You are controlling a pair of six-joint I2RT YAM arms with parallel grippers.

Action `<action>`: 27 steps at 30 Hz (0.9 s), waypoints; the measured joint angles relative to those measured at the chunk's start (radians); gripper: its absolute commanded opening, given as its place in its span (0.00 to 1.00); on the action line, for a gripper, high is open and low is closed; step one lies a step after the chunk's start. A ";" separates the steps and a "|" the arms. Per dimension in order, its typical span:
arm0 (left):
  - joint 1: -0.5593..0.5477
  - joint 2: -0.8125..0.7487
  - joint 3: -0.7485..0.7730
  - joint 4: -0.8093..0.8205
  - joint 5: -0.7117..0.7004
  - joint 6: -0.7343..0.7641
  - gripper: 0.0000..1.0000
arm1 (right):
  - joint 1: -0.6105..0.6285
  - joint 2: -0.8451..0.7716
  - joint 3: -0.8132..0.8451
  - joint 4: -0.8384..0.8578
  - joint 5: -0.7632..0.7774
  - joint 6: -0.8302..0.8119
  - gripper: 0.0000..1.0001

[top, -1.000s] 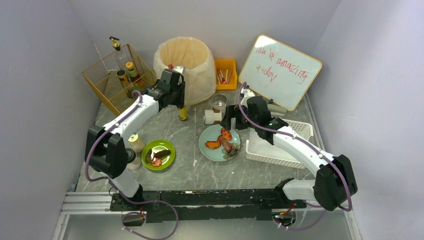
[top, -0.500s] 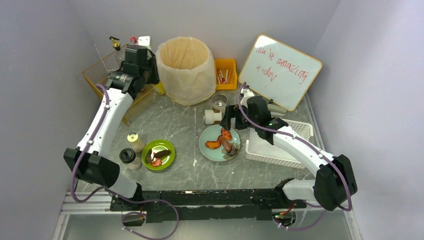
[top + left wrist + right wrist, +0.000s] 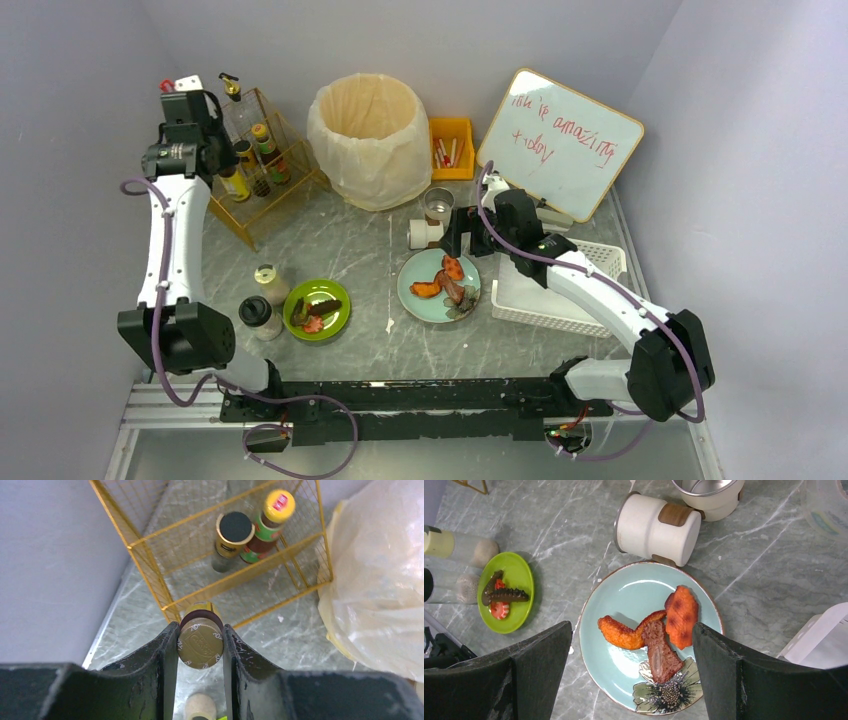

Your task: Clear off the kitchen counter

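The grey marble kitchen counter (image 3: pixel 340 240) holds the items. My left gripper (image 3: pixel 215 165) is shut on a gold-capped yellow bottle (image 3: pixel 201 644), holding it in the air by the near corner of the yellow wire basket (image 3: pixel 240 575). The bottle also shows in the top view (image 3: pixel 236 185). Inside the basket stand a dark-capped jar (image 3: pixel 235 530) and a yellow-capped bottle (image 3: pixel 272 515). My right gripper (image 3: pixel 631 645) is open and empty, above a light blue plate (image 3: pixel 624 595) with fried food pieces (image 3: pixel 681 615).
A lined bin (image 3: pixel 370 140), a yellow box (image 3: pixel 451 145) and a whiteboard (image 3: pixel 560 145) stand at the back. A lying white mug (image 3: pixel 656 530) and a metal cup (image 3: pixel 438 205) are beyond the plate. A green plate (image 3: pixel 317 308), two shakers (image 3: pixel 270 285) and a white slatted basket (image 3: pixel 560 300) are nearer.
My left arm has swung left from beside the bin to the wire basket, carrying the bottle with it. The right arm has not moved.
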 measured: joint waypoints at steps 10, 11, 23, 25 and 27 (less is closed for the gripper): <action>0.116 0.050 0.131 0.026 0.016 0.008 0.05 | 0.000 0.000 0.002 0.000 0.000 0.000 0.93; 0.123 0.064 0.145 0.031 0.020 0.008 0.05 | 0.000 0.000 0.002 0.000 0.000 0.000 0.93; 0.157 0.202 0.168 0.089 0.091 0.007 0.05 | 0.000 0.000 0.002 0.000 0.001 0.000 0.93; 0.157 0.212 0.167 0.097 0.095 0.008 0.05 | 0.000 0.000 0.002 0.000 0.001 0.000 0.93; 0.156 0.214 0.156 0.111 0.098 0.009 0.05 | 0.000 0.000 0.002 0.000 0.002 0.000 0.93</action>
